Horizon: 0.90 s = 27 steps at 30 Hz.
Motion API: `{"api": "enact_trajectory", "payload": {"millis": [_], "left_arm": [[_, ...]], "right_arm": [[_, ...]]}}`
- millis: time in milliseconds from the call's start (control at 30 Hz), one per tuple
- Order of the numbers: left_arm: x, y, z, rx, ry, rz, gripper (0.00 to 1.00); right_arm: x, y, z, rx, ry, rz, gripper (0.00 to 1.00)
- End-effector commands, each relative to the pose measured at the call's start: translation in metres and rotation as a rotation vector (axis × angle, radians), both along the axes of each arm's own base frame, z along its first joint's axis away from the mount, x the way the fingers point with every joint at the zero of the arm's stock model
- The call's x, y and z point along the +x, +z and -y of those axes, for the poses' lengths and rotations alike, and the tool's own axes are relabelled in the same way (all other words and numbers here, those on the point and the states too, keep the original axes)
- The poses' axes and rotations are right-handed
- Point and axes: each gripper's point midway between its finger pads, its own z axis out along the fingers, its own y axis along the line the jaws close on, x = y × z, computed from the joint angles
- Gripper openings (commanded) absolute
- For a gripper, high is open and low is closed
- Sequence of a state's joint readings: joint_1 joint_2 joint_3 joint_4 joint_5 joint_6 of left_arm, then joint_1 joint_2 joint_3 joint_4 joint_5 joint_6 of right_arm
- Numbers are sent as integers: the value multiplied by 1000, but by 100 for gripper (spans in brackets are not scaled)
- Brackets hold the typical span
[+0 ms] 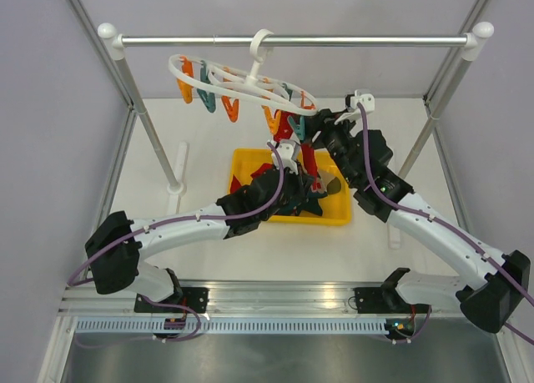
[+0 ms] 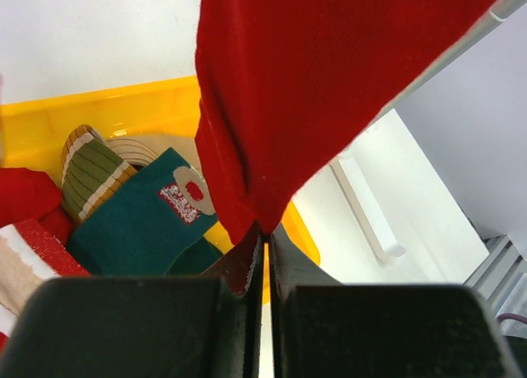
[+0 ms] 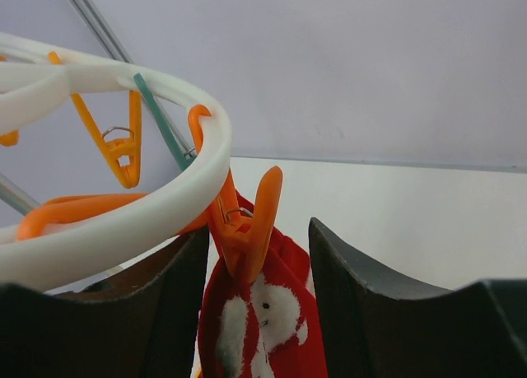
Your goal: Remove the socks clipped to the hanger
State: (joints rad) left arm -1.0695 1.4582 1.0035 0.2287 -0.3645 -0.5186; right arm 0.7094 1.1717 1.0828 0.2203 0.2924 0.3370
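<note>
Clenching the lower end of the red sock (image 2: 329,81), the left end effector (image 2: 265,246) sits above the bin (image 2: 99,110) mid-worktop. The sock hangs from a peg (image 3: 262,205) on the hanger (image 3: 140,221), nearer the far edge. The right end effector (image 3: 257,230) is released, straddling that peg.
</note>
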Motion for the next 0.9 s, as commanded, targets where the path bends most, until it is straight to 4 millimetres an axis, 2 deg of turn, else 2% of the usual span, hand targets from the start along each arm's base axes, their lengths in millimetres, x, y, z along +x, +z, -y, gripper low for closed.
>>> {"api": "enact_trajectory", "payload": {"millis": [0, 167, 500, 700, 867], "left_arm": [[-4, 9, 8, -34, -14, -10, 2], [-6, 7, 9, -32, -16, -16, 2], [-8, 6, 12, -29, -25, -16, 2], [-8, 4, 12, -24, -24, -17, 2], [-8, 5, 13, -27, -23, -15, 2]], "right_arm": [[-4, 34, 6, 81, -10, 92, 56], [3, 36, 12, 98, -65, 102, 54], [12, 32, 8, 84, -83, 92, 51], [12, 36, 10, 97, -89, 98, 41], [11, 38, 9, 96, -83, 100, 26]]}}
